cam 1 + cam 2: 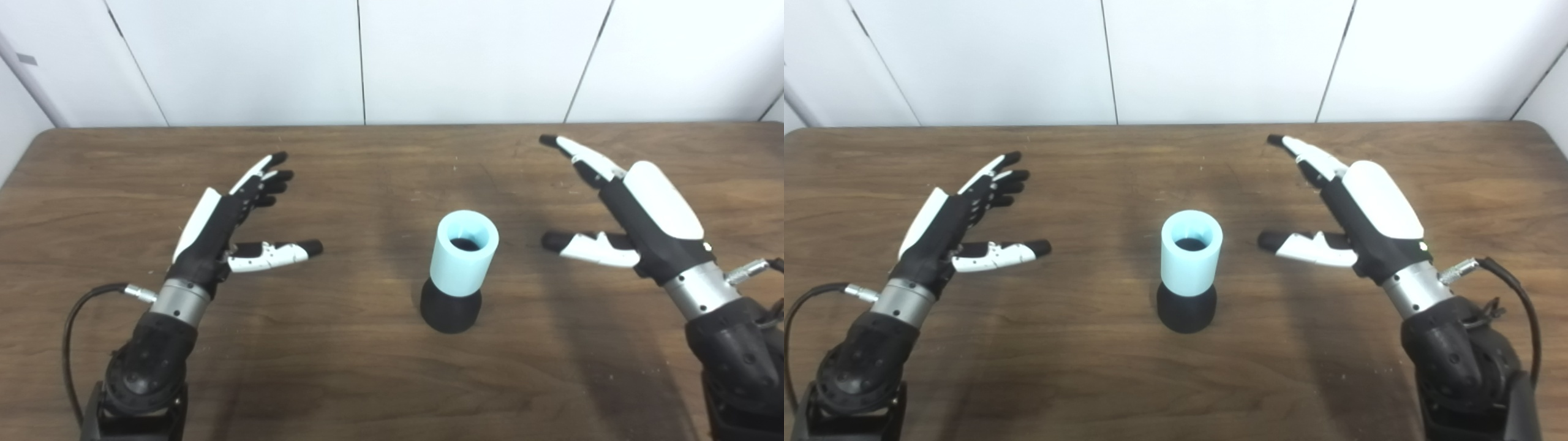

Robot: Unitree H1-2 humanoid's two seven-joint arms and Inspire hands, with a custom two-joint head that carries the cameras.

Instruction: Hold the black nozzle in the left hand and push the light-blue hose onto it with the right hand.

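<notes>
**At mid-bench: hose seated on nozzle, both hands spread and empty**

Left eye view. Near the middle of the wooden bench [380, 380] the black nozzle [450, 311] is shown standing upright on its flared base, with the light-blue hose [463, 252] already sleeved over its upper part; the dark nozzle tip is visible down the hose bore. The left hand [229, 214] is held well apart to one side, fingers extended and thumb splayed, nothing grasped. The right hand [618, 208] is held likewise on the other side, spread wide and empty, its thumb directed toward the hose without contact.

Right eye view. The same arrangement is seen slightly shifted: hose [1191, 252] on nozzle [1186, 311], the left hand [961, 211] and right hand [1350, 205] flanking the pair, neither touching it. The assembly is judged light and easily toppled, being tall on a small foot. The nozzle appears rigid and is best taken round its broad black base, below the hose edge. The hose is judged a short, thick-walled, smooth sleeve, probably slightly yielding; it would be gripped round its mid-wall, clear of the open mouth, so that the bore is not squeezed.
</notes>
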